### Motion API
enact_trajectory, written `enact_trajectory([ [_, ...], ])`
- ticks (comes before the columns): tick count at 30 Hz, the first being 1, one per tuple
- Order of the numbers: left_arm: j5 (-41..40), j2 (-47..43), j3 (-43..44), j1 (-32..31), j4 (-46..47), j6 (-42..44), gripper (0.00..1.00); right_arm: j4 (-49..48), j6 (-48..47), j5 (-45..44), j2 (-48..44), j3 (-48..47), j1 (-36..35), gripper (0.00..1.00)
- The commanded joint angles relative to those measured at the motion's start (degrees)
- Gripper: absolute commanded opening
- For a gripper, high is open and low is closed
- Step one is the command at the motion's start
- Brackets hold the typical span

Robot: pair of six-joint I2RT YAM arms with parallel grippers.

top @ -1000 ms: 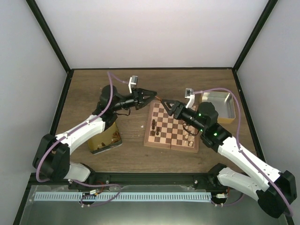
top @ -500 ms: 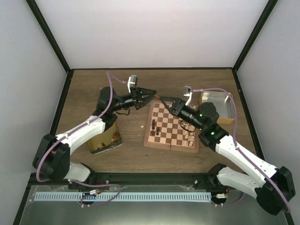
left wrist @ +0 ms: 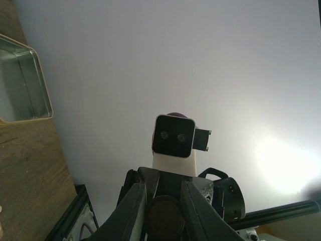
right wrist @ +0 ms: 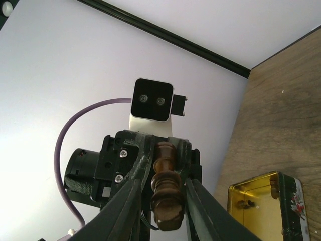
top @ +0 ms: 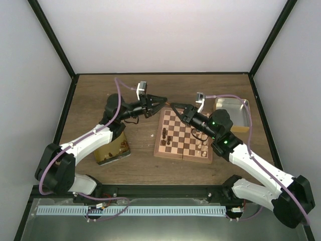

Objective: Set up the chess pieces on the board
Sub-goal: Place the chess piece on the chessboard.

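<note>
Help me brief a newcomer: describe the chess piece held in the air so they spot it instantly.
Find the board, then its far left corner, where the left tool and right tool meet tip to tip. Between them is a dark brown chess piece, the only one held off the board.

Board (top: pixel 183 135) showed light and dark brown checks, tan border. Dark brown chess piece (right wrist: pixel 165 201) was glossy between black fingers of right pincer (right wrist: pixel 164 165). Pieces on board were cream (top: pixel 204 145) and dark brown (top: pixel 167 136). Worktop (top: pixel 135 168) had brown woodgrain. Gold tin (right wrist: pixel 253 198) was shiny yellow inside, dark green outside with floral print. Silver tin (left wrist: pixel 22 85) looked grey, brassy rim. Left arm (top: pixel 88 143), right arm (top: pixel 256 165) were white, joints black; cable (right wrist: pixel 75 135) purple.
</note>
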State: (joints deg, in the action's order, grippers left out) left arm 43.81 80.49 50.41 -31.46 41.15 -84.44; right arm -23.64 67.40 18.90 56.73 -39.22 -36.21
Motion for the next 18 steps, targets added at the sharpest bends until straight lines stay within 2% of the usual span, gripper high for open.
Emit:
enact_trajectory([
  [1, 0.3, -0.6, -0.7, -0.2, 2.4, -0.2, 0.06, -2.2, 0.4, 0.7, 0.6, -2.5, -0.3, 0.23],
  [5, -0.2, -0.8, -1.3, -0.2, 2.8, 0.2, 0.08, -0.7, -0.3, -0.3, 0.3, -3.5, -0.3, 0.15],
  [8, -1.7, -1.5, -1.8, -0.2, 0.1, 2.8, 0.22, 5.0, -2.7, -2.5, 0.1, -5.6, -0.3, 0.13],
  [12, -8.3, -4.0, -1.6, -0.2, -15.7, 14.1, 0.32, 18.8, -8.4, -4.5, 1.4, -11.5, -0.1, 0.11],
  [18, -18.6, -5.6, -2.1, 1.1, -34.6, 28.1, 0.39, 44.8, -24.1, -5.8, 10.7, -25.4, 0.8, 0.11],
])
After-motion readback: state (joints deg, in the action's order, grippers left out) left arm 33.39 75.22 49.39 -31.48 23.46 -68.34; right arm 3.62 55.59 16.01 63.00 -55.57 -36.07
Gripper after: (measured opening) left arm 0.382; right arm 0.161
